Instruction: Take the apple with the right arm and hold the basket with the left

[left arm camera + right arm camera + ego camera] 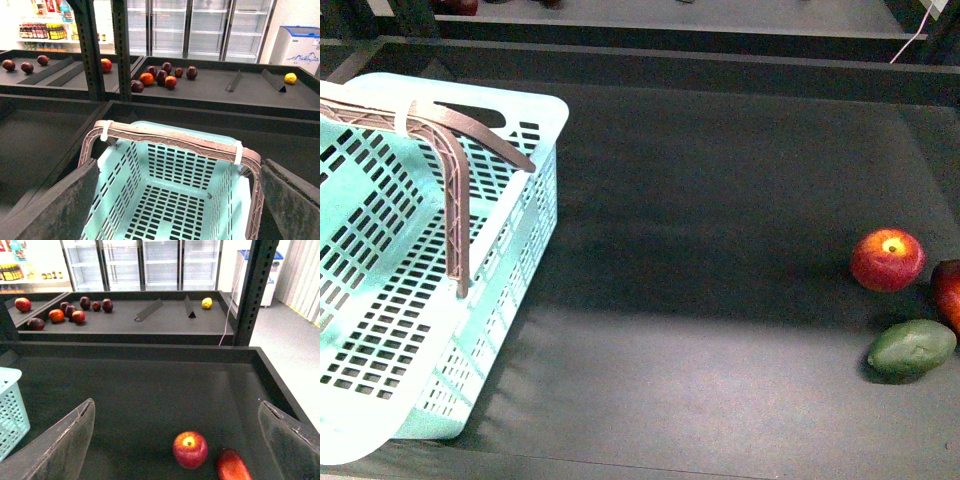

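Both claws are spread and empty: left claw (pixel 180 162), right claw (pixel 176 404). Step: approach. Apple (pixel 887 259) lies at 3 o'clock, near a dark fruit (pixel 948 292); basket (pixel 525 250) at 9 o'clock. Next, I judge: right claw straddles the apple alone, and left claw closes on the handle (pixel 175 137).

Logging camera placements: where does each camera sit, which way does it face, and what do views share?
Front: on the robot's body, looking down at the dark table; pale turquoise slotted plastic basket left, round red yellow-patched apple right; no arms.
Left wrist: above the basket, facing shelves; open left gripper shows.
Right wrist: above the table, facing the apple; open right gripper shows.
Shared: all three show the basket.
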You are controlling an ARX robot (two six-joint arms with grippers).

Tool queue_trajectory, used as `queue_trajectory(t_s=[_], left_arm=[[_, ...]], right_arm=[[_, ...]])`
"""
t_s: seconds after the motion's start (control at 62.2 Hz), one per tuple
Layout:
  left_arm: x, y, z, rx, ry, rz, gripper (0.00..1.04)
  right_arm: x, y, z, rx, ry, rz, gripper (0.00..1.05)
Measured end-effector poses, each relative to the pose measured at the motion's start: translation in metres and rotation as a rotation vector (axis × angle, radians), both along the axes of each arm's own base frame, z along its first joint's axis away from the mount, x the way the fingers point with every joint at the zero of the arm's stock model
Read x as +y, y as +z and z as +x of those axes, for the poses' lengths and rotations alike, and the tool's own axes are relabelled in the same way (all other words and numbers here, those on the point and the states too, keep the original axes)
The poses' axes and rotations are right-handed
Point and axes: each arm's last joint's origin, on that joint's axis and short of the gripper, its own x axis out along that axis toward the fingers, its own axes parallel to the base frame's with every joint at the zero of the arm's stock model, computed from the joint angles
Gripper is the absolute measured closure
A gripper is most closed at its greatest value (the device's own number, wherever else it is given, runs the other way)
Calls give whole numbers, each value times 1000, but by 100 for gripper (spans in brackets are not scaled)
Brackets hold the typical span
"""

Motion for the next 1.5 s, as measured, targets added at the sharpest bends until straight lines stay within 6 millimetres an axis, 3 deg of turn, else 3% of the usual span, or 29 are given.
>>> queue_trajectory(t_s=[0.531,0.611,0.708,0.901,0.949,1.19,1.367,1.496], left_arm=[[0,0,0,5,-5,-5,7],[0,-5,4,365,-252,-338,7],[3,-4,14,461,-275,-552,7],[19,23,65,442,-172,-785,7],[23,24,89,457,-128,-842,7],[22,10,166,597,100,-964,7],[19,12,208,602,162,-1015,7],[17,-1,235,634,230,-1023,7]], right_arm=[[0,0,0,0,0,0,9],[0,0,0,0,1,0,9],[0,0,0,0,0,0,9],[0,0,0,0,0,0,9],[0,0,0,0,0,0,9],[0,0,0,0,0,0,9],[0,0,0,0,0,0,9],[0,0,0,0,0,0,9]])
